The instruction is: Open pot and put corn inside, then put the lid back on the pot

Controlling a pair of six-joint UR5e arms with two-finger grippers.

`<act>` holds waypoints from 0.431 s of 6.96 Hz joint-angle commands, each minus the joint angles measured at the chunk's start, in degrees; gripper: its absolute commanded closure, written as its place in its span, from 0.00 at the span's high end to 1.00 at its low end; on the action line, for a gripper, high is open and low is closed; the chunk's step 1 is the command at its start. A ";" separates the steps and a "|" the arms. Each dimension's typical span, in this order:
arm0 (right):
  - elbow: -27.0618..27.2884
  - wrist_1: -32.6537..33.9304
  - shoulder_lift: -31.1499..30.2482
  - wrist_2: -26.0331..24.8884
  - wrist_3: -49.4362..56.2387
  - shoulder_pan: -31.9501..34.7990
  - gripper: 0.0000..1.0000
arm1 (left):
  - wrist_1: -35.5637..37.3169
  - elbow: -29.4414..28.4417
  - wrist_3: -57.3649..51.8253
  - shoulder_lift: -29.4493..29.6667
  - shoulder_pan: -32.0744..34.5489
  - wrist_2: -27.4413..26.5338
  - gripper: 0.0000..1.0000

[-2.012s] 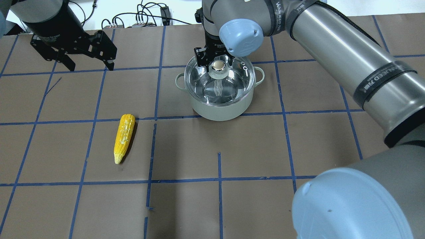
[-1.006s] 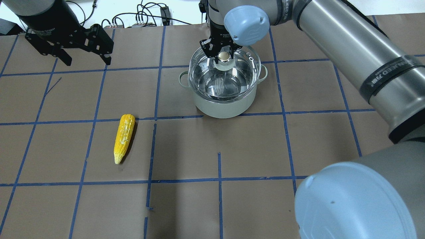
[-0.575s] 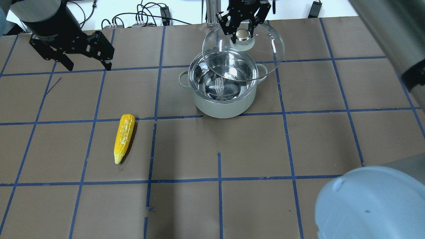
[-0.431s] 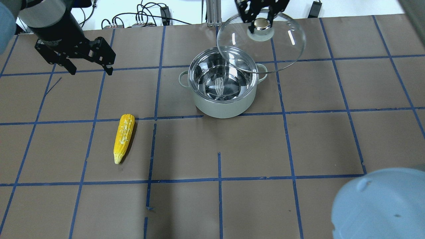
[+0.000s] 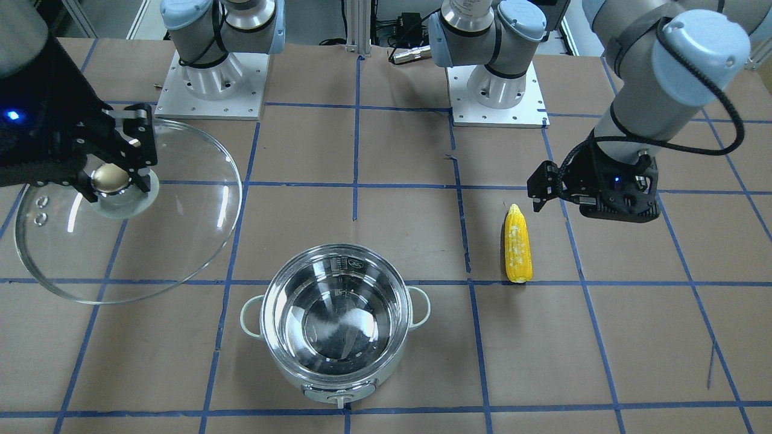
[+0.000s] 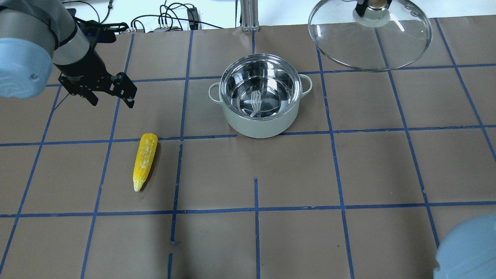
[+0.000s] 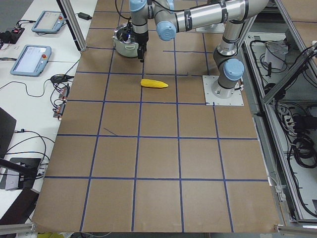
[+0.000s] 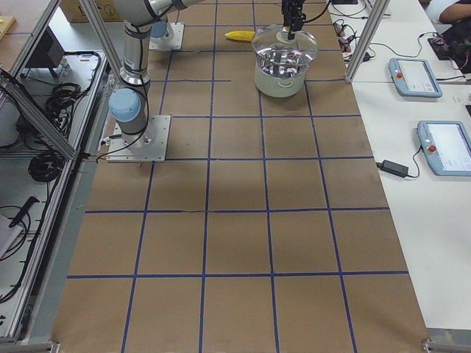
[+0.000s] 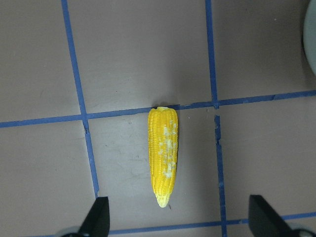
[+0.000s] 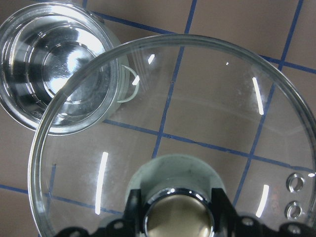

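- So, the pot (image 6: 257, 130) sits upright on the brown surface (image 6: 271, 232), a bit above the middle of the overhead frame. It's uncovered, and all you can see inside is shiny steel.
- The lid (image 6: 368, 46) is off it, way up in the top right corner of the overhead view, well apart from the pot's rim.
- The right claw (image 5: 114, 181) is clamped on the lid's knob (image 10: 177, 217), one finger on each side. The glass disc hangs under it, clear of the surface as far as I can tell.
- In the front-facing view the lid fills the left side of the frame, with the pot at lower centre.
- The corn (image 6: 145, 161) lies flat on the surface at lower left of the pot in the overhead shot. Its blunt end is right at a blue tape line (image 6: 166, 138) and its pointed tip aims at the bottom of the frame.
- The left claw (image 6: 113, 103) is spread wide with nothing in it. It hovers up and left of the corn in the overhead view, not touching it.
- Its wrist camera looks straight down at the corn, with both fingertips poking in along the bottom edge of the frame.
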State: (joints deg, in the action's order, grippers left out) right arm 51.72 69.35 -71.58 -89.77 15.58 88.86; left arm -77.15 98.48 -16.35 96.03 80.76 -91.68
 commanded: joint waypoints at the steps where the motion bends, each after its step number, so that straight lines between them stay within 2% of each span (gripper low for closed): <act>1: 0.39 -1.93 -0.93 0.21 -0.20 -1.49 0.11 | 15.89 11.85 -2.71 1.87 -0.42 0.01 1.00; 3: 0.66 1.91 0.30 0.73 -0.11 -4.02 0.09 | 31.82 21.62 -2.99 6.25 -0.43 -0.34 1.00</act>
State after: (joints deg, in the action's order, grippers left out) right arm 52.22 69.06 -71.84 -89.38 15.53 86.63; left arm -54.22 114.40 -19.10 99.68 80.37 -91.88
